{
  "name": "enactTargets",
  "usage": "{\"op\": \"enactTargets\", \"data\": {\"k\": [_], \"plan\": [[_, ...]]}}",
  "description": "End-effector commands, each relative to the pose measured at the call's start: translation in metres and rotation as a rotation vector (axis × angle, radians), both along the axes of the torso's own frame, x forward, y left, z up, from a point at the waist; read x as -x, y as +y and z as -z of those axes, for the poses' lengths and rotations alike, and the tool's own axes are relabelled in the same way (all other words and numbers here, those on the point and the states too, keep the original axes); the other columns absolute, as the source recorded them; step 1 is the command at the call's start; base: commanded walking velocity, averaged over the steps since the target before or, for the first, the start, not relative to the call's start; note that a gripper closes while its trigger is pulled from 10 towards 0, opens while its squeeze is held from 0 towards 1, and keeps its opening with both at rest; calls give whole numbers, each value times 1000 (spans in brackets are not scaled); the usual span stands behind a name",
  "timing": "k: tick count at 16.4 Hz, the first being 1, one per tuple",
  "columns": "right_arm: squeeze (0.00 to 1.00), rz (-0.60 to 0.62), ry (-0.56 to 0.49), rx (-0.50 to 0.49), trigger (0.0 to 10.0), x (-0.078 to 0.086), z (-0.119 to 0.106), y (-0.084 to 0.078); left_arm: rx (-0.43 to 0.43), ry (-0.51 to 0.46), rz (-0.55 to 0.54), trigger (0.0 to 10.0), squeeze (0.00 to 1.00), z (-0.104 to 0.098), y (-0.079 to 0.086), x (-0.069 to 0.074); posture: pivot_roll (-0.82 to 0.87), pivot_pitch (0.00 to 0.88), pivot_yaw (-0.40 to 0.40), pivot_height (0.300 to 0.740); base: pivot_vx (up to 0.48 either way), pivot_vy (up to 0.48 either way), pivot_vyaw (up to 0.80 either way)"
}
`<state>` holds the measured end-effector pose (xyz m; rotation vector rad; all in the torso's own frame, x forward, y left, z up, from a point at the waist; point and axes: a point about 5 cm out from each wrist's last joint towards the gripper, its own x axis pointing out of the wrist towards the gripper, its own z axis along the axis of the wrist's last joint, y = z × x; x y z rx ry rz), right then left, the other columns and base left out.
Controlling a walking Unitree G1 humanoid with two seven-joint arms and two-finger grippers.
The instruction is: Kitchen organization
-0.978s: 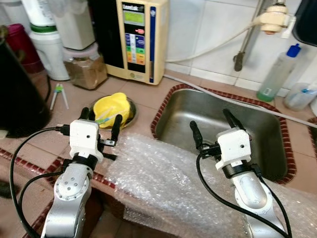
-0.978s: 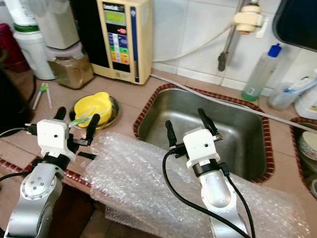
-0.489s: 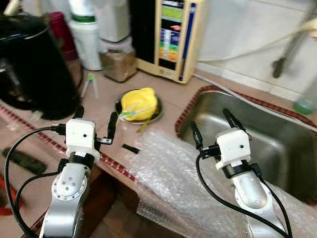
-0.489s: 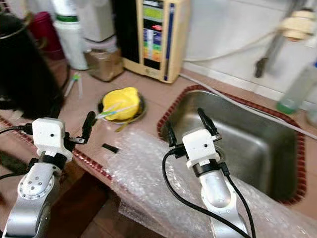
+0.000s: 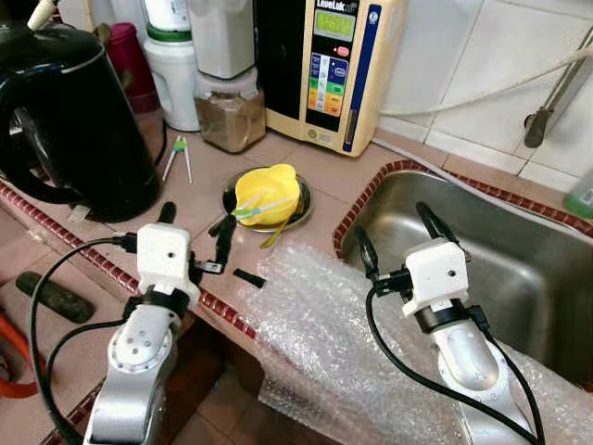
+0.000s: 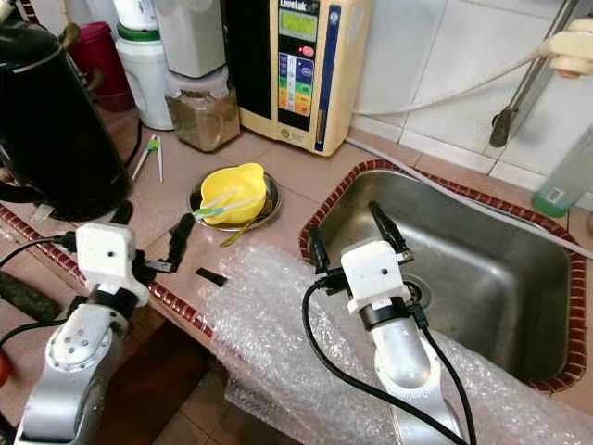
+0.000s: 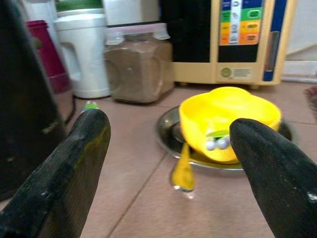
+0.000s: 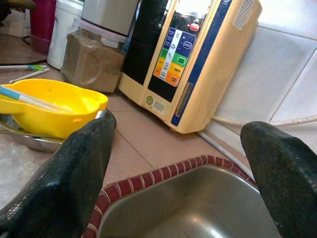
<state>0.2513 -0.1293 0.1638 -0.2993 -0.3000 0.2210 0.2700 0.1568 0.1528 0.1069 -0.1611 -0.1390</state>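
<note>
A yellow bowl with a light blue and green utensil in it sits on a small metal plate on the tiled counter. A yellow spoon pokes out from under it. My left gripper stands open over the counter's front edge, just short of the bowl, with nothing between its fingers. My right gripper is open over the near rim of the steel sink, above a sheet of bubble wrap. In the right wrist view the bowl lies off to one side.
A black kettle stands at the counter's left. Behind the bowl are a white jug, a jar of brown powder and a cream water unit. A small black piece and green-tipped sticks lie on the counter.
The head view has swung left, bringing the kettle into the picture and pushing the sink right. Both grippers remain open, and the left one now sits farther from the bowl.
</note>
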Motion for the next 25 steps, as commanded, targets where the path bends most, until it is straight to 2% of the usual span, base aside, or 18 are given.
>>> {"op": "enactTargets", "data": {"k": [1,10,11,16,18,25], "plan": [[0,0,-10,-4,10000,2,-3,0,14,31,25,10000,0,4,-3,-3,97,97,-16,740,0,0,0],[0,-2,-7,-13,10000,4,-4,0,48,58,56,10000,0,11,-6,-10,82,100,-16,740,0,0,0],[0,-65,12,-42,10000,6,-4,4,62,57,52,10000,0,11,-5,-14,77,99,-19,740,0,0,0],[0,-182,69,-95,10000,11,-1,16,87,44,57,10000,0,10,-5,-20,71,98,-22,740,0,0,0],[0,-227,91,-102,10000,15,1,22,125,39,70,10000,0,9,-7,-26,71,98,-22,740,0,0,0],[0,-243,105,-105,10000,18,1,23,153,32,120,10000,0,9,-17,-34,44,100,-18,740,0,0,0]]}}
